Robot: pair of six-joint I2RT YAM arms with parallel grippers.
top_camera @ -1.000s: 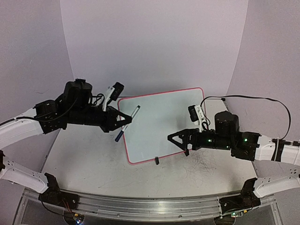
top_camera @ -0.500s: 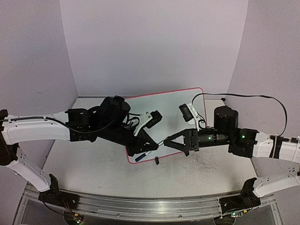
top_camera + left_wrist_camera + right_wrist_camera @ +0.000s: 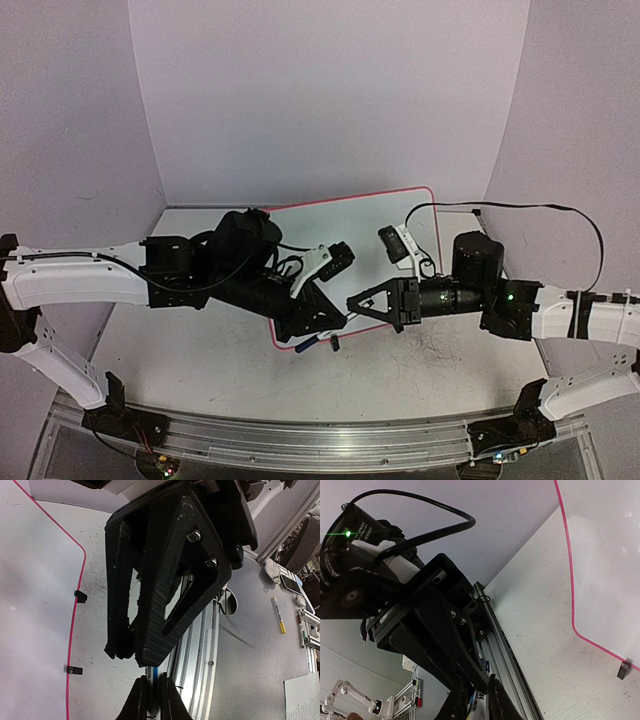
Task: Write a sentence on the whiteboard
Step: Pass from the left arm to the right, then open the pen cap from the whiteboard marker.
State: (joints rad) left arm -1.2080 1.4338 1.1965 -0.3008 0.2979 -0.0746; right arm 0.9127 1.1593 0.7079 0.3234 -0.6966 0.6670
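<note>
Here, the glossy white whiteboard [image 3: 370, 225], rounded at the corners with a thin pink rim, lies flat and askew on the scuffed grey-white bench [image 3: 200, 360], reaching from mid-bench to its far edge. Over the board's near edge, just beside a small black clip foot [image 3: 334, 343], the left gripper [image 3: 151, 696] pinches a slim marker [image 3: 306, 343] with a blue end. The right gripper [image 3: 352, 300], with ribbed, triangular black fingers, meets it tip to tip; whether it clasps the marker too I cannot tell.
</note>
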